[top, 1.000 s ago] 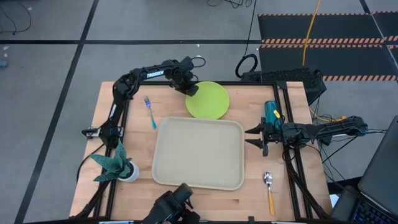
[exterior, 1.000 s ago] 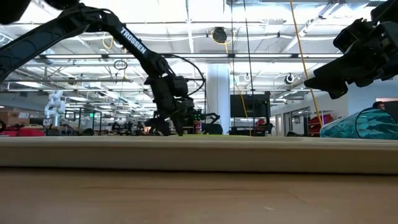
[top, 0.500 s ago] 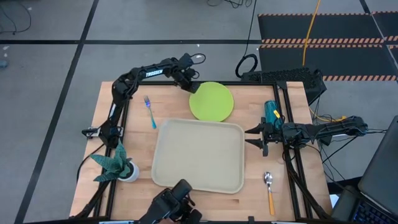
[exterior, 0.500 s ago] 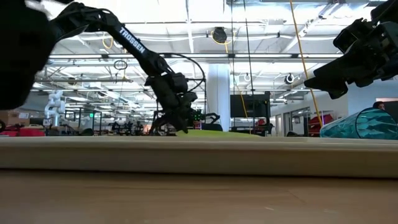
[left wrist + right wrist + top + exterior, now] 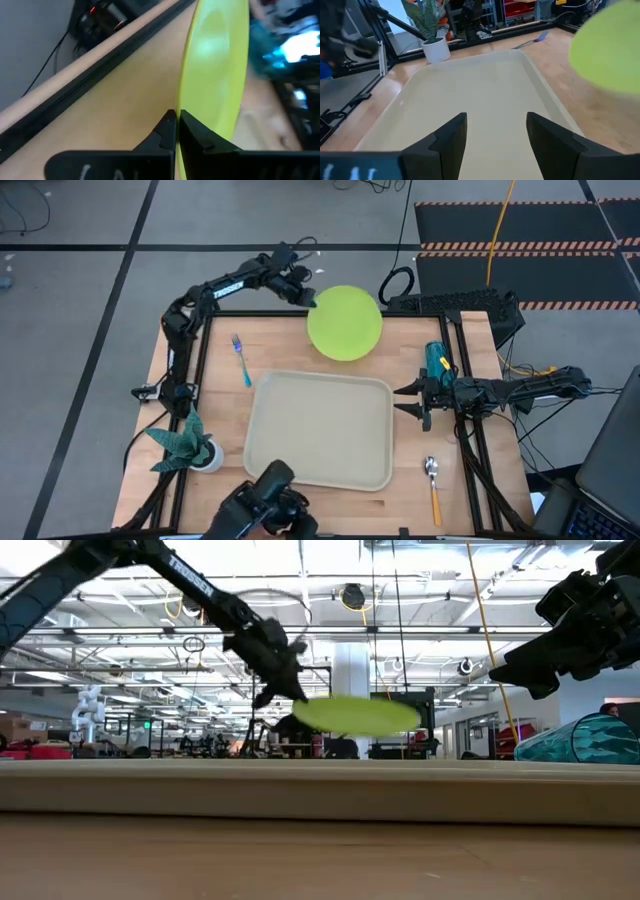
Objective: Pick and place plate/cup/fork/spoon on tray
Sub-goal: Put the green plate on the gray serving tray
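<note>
Plate: the flat round lime-green plate [image 5: 345, 323] is held clear of the wooden table [image 5: 270, 345], roughly level, at twelve o'clock from the tray.
Left gripper: the left gripper [image 5: 306, 297] is pinched on the plate's rim at nine o'clock — fingers pressed against both faces.
Tray: the large beige rectangular tray [image 5: 320, 428] with rounded corners lies flat with nothing on it.
Right gripper: the right gripper [image 5: 404, 402] is held spread at the tray's three o'clock edge.
Room: the blue-handled fork [image 5: 241, 358] lies at ten o'clock, the orange-handled spoon [image 5: 433, 486] at four — both apart from the tray.
</note>
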You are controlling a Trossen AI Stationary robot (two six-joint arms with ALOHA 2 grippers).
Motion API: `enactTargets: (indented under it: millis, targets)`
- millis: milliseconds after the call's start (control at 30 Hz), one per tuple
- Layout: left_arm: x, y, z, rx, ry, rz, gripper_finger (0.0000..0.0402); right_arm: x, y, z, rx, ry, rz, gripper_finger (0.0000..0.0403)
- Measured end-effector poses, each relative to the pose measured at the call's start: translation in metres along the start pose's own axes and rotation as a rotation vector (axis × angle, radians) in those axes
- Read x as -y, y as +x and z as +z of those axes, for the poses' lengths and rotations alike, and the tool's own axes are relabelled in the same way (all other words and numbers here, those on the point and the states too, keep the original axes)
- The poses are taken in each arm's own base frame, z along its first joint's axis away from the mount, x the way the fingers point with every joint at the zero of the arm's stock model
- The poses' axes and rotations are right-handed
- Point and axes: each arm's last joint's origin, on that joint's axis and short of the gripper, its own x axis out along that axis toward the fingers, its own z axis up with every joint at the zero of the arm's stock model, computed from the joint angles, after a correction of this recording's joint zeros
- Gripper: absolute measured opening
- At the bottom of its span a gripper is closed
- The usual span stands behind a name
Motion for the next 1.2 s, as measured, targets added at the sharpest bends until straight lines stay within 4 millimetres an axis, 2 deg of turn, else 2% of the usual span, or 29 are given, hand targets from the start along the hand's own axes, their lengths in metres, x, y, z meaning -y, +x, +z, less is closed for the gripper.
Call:
enactTargets:
  millis: [133,233,433,600,700,800,933,1067,1200]
  targets:
    - [0.029,-0.023,0.000,0.017,0.024,-0.060,0.0005,0.000,0.000,-0.001,-0.007,0.000,-0.002,0.0199]
    - [0.054,-0.028,-0.016,-0.074,0.048,-0.060,0.0006,0.000,0.001,-0.001,-0.012,0.012,-0.003,0.0199]
    - [0.100,-0.007,-0.061,-0.351,0.126,0.018,0.0005,0.000,0.001,-0.002,-0.019,0.017,-0.003,0.0199]
    - [0.147,0.017,-0.093,-0.462,0.237,-0.014,0.0007,0.000,0.001,-0.002,-0.029,0.038,0.018,0.0199]
    - [0.166,0.025,-0.113,-0.526,0.284,0.051,0.0005,0.000,0.001,-0.002,-0.030,0.051,0.018,0.0199]
    - [0.175,0.027,-0.131,-0.599,0.306,0.145,0.0007,0.000,0.001,-0.002,-0.030,0.057,0.018,0.0199]
    - [0.177,0.039,-0.157,-0.690,0.305,0.190,0.0004,0.000,0.001,-0.002,-0.031,0.074,0.017,0.0199]
    - [0.166,0.052,-0.180,-0.744,0.318,0.277,0.0010,0.000,0.001,-0.002,-0.030,0.075,0.017,0.0199]
    - [0.151,0.060,-0.195,-0.763,0.327,0.377,0.0020,-0.001,0.001,-0.002,-0.026,0.076,0.018,0.0199]
